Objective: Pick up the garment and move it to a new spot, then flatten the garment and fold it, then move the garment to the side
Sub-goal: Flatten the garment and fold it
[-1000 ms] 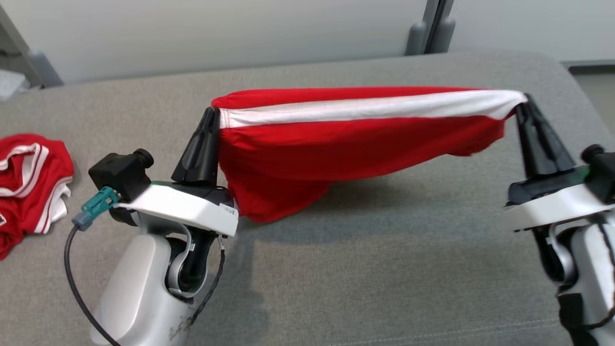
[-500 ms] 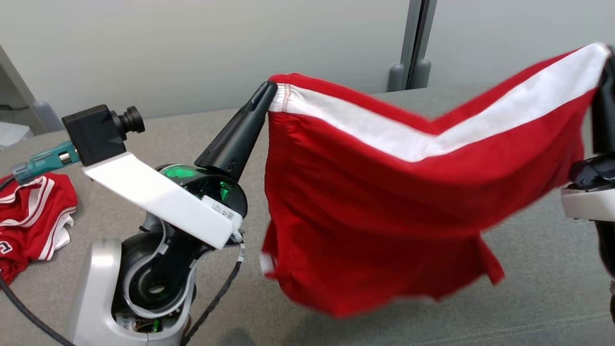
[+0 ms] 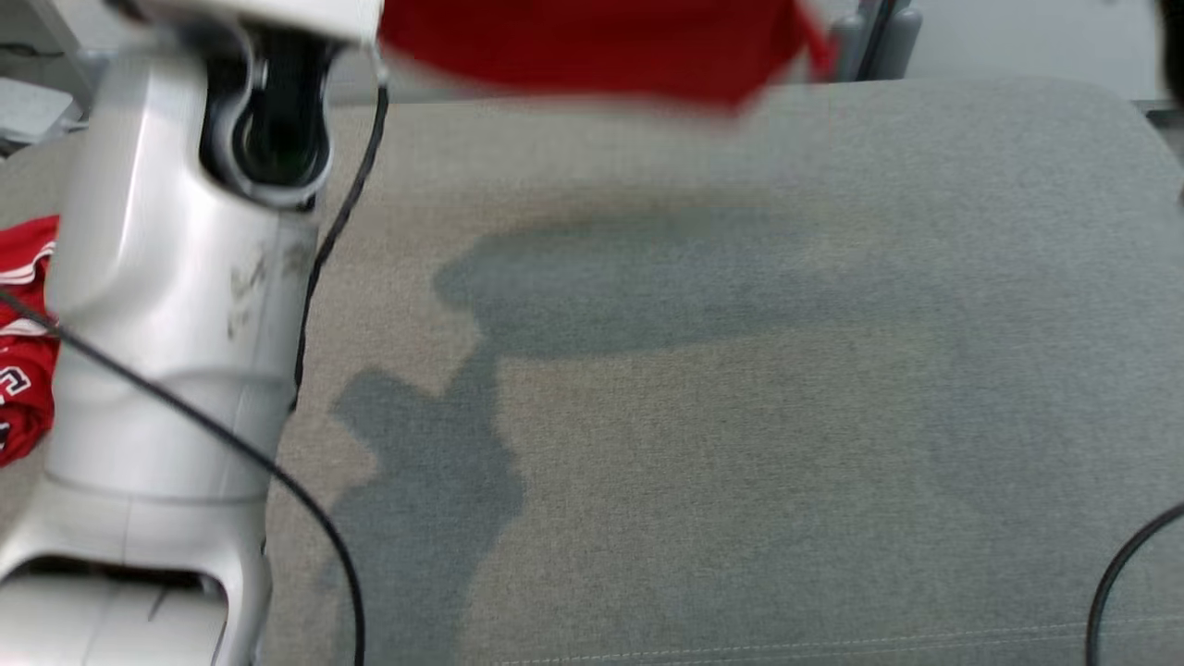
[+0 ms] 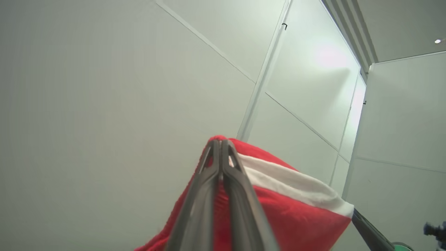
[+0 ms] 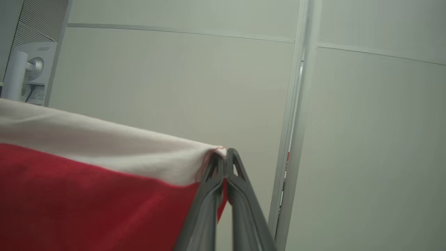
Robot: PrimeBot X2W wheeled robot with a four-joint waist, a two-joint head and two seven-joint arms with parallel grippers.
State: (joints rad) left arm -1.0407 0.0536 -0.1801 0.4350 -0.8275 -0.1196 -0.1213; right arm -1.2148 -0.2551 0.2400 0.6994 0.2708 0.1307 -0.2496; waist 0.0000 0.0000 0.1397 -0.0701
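The garment (image 3: 592,51) is red with a white band and hangs in the air, its blurred lower edge showing at the top of the head view. My left gripper (image 4: 220,142) is shut on one corner of the garment (image 4: 289,205), fingers pointing up toward the wall. My right gripper (image 5: 225,152) is shut on the white-banded corner of the garment (image 5: 87,181). The pale left forearm (image 3: 176,277) rises at the head view's left. The cloth is stretched between both grippers, well above the grey cushion (image 3: 740,388).
A second red and white garment (image 3: 23,351) lies crumpled at the cushion's left edge, partly behind my left forearm. Black cables (image 3: 314,518) trail over the cushion. A wall with a vertical post (image 3: 874,37) stands behind. A monitor (image 5: 28,76) sits far left in the right wrist view.
Both grippers have lifted the garment much higher, out of the top of the head view. Its hanging edge has risen off the cushion. The head view has also shifted.
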